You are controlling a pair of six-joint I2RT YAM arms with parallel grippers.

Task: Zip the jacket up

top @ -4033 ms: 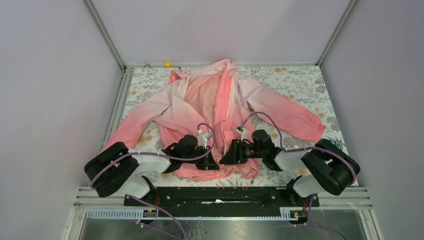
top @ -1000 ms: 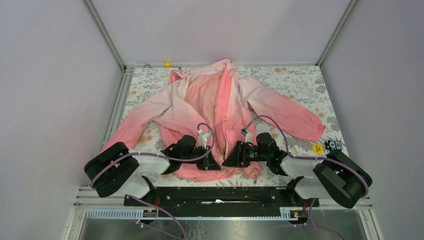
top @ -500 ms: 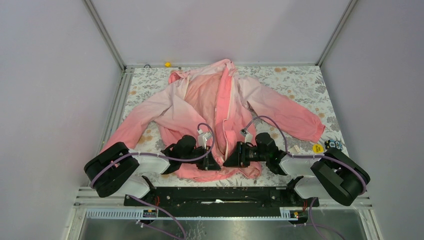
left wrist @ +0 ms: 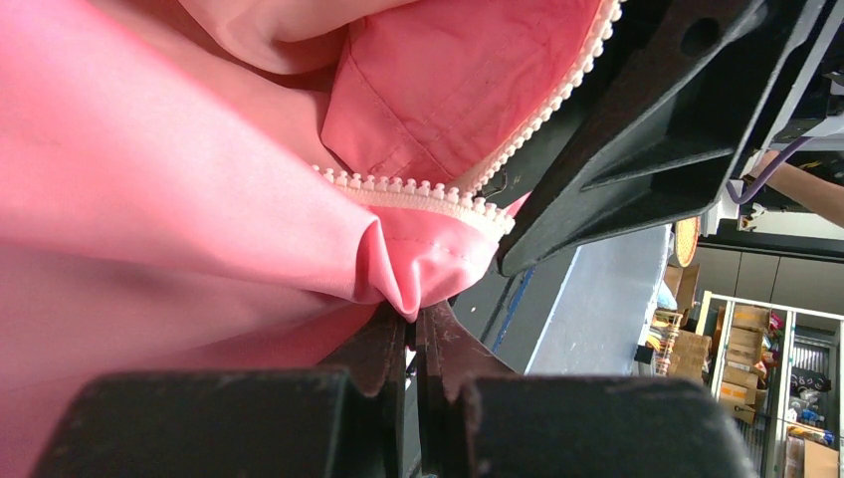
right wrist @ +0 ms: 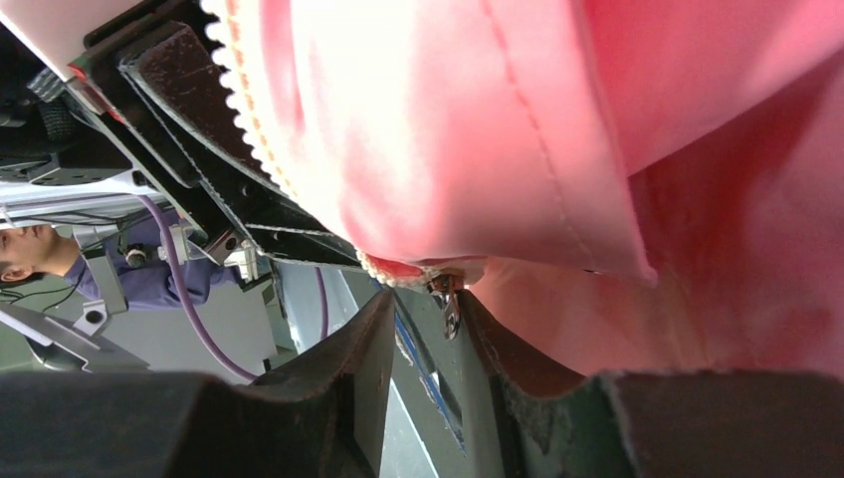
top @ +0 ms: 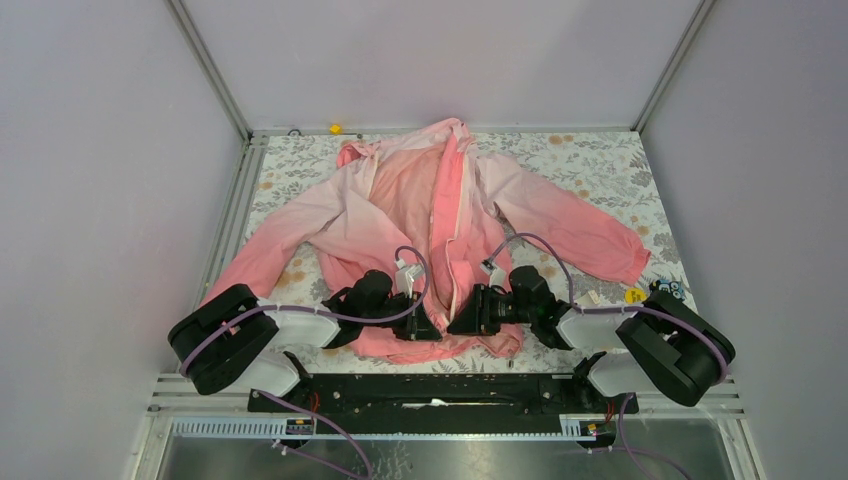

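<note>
Hem-end setup looks in hand: jacket [top: 400,200] lies open on the bench [top: 600,160], stretching away from left hand [left wrist: 413,317] pinching its hem corner [left wrist: 430,267], right hand [right wrist: 428,309] half-spread around the zipper pull [right wrist: 449,307] (grip unclear), so next probably needs that corner lined up at the pull.

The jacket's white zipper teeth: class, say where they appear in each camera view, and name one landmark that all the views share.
Top external: the zipper teeth run down the jacket's middle, toward the arms.
Left wrist: a row across the centre, above the left gripper's pinch.
Right wrist: a row slanting down the upper left.
Shared landmark: the coral hem, at the near edge, seen in all three.
</note>
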